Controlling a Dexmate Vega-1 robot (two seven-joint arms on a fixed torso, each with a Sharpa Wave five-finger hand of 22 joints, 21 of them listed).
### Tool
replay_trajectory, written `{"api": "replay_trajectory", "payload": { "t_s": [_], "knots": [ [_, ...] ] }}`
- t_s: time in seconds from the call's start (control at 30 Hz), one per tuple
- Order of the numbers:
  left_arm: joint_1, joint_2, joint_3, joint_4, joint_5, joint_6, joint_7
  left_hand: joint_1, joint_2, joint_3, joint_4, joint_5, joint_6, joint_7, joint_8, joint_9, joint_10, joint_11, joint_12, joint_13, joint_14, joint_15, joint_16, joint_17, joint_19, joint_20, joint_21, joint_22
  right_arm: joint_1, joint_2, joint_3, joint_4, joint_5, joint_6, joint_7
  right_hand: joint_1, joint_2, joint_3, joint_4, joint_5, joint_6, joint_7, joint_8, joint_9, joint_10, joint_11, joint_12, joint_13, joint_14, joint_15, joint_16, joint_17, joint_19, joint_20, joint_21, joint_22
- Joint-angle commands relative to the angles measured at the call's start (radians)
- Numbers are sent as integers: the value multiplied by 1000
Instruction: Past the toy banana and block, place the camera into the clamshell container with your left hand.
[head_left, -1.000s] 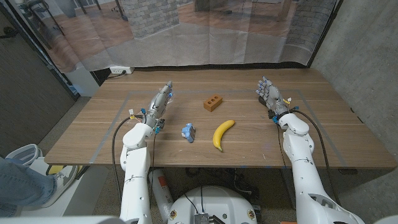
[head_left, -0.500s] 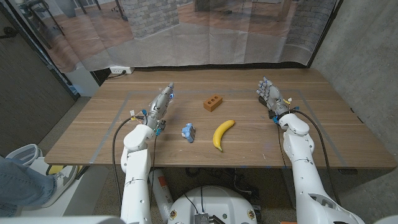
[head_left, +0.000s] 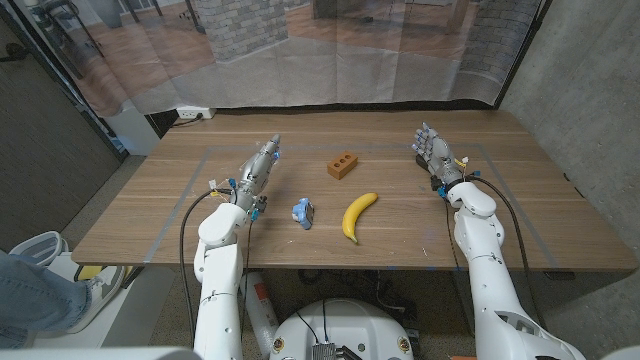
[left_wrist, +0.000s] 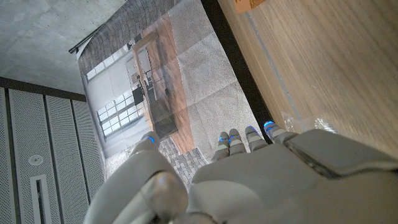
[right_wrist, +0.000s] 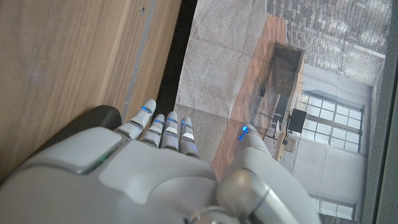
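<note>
Barely anything has moved since a second ago, just the left hand (head_left: 258, 166) creeping slightly toward the middle. Taking the yellow toy banana (head_left: 358, 215) as the landmark: the small blue and grey toy camera (head_left: 303, 212) lies just left of it on the wooden table (head_left: 160, 215), nothing touching it. Further back sits the brown block with three holes (head_left: 342, 165). Left hand hovers far left, fingers straight and holding nothing; right hand (head_left: 433, 155) far right, fingers apart, also holding nothing.
</note>
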Motion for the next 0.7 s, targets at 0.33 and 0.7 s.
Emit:
{"api": "replay_trajectory", "payload": {
  "t_s": [0.33,0.7],
  "knots": [
    [70,-19,13,-53,2,-42,6,14,-1,2,-7,4,12,1,5,2,12,3,4,2,12,-1,6,1,5,3,-4,6,5,6,-10,10,-8,9,-2,4,11,0,-5,-3,5,-7,4,5,0,-6,5,4,4,0,1,5,14,-37,-6,6],
    [107,-23,26,-53,-3,-101,3,16,0,0,-7,4,18,3,5,3,17,4,5,2,16,1,6,2,7,3,-4,6,-11,2,-12,-29,-19,-1,-11,5,12,0,-7,-4,5,-6,4,5,-1,-7,4,4,4,0,1,4,15,-37,-10,6]
  ]
}}
